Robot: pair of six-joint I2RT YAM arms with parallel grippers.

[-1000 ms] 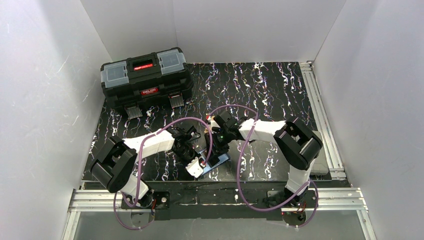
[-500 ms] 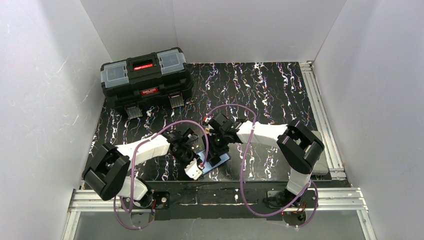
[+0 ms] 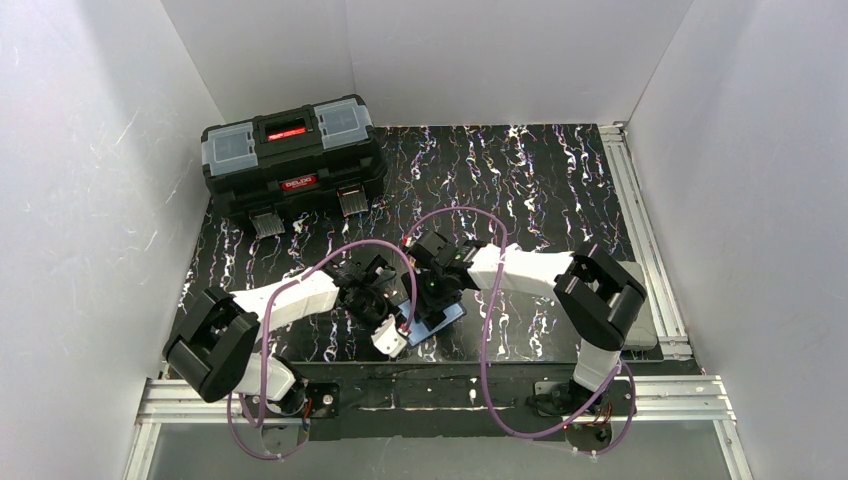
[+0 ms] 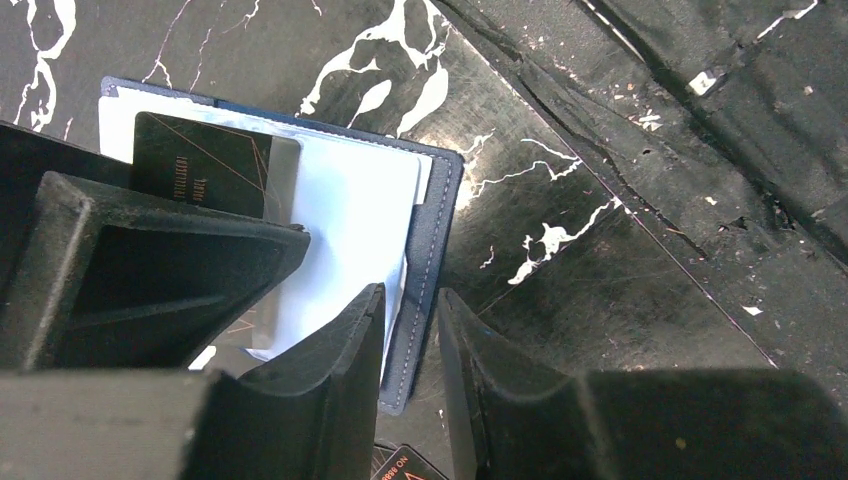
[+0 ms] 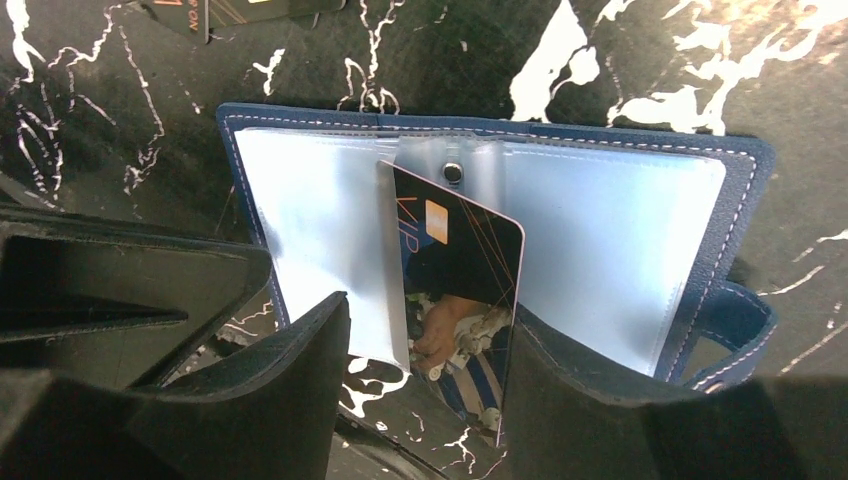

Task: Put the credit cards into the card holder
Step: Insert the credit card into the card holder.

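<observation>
Cards [image 5: 458, 255] 3, holder [image 5: 620, 240] 1

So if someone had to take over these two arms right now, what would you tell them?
Left gripper: pinches the navy edge of the card holder, which lies open on the table.
Right gripper: holds a dark credit card, its far end at the holder's middle fold.
Done: holder open, this card lined up. I can't tell whether it is inside a pocket yet.
Left: slide it in, then fetch the spare cards lying beside the holder.
</observation>
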